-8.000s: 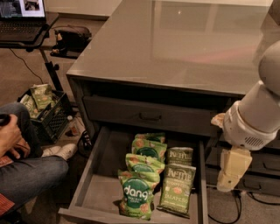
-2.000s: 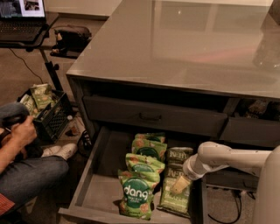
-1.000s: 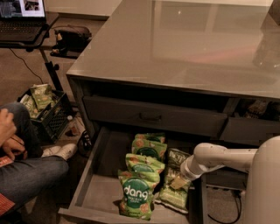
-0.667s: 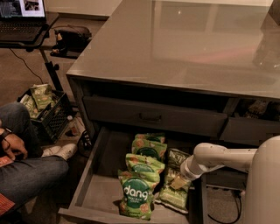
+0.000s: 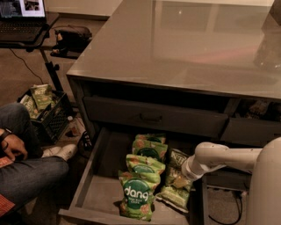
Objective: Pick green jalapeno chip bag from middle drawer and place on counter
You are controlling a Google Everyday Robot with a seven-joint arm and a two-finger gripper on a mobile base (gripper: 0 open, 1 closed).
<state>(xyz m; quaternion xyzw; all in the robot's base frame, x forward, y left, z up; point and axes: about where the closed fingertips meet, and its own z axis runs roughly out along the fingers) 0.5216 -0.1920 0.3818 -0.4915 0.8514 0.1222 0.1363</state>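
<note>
- Where the white arm (image 5: 228, 156) reaches in from the right, its end effector (image 5: 181, 175) sits low inside the open drawer (image 5: 90, 178), at the right side of the drawer's floor.
- The end effector is shut, but whether it is pinching something cannot be told; its tip is lost against the dark bags below the pale wrist.
- The jalapeno bag (image 5: 173, 195) lies flat on the drawer bottom, in the right-hand column and towards the drawer's front edge.
- The end effector is right at this bag's far end, above it and a little to its right; contact cannot be confirmed.
- A second olive bag (image 5: 178, 157) lies just behind, its near end passing under the wrist.
- Left of both, four dang bags (image 5: 137, 200) overlap in a row running from the drawer's front to its back; the nearest one touches the jalapeno bag's left edge.
- The drawer's left half shows bare grey bottom.
- Above it, a shut drawer front (image 5: 151, 117) with a small pull sits under the counter (image 5: 175, 44), whose glossy grey top reflects the room.
- At the left, a seated person's hand (image 5: 13, 147) rests on a jeans-clad leg, near a black crate (image 5: 48, 116) holding more green bags.
- A laptop (image 5: 22, 11) stands on a stand in the far left corner.
</note>
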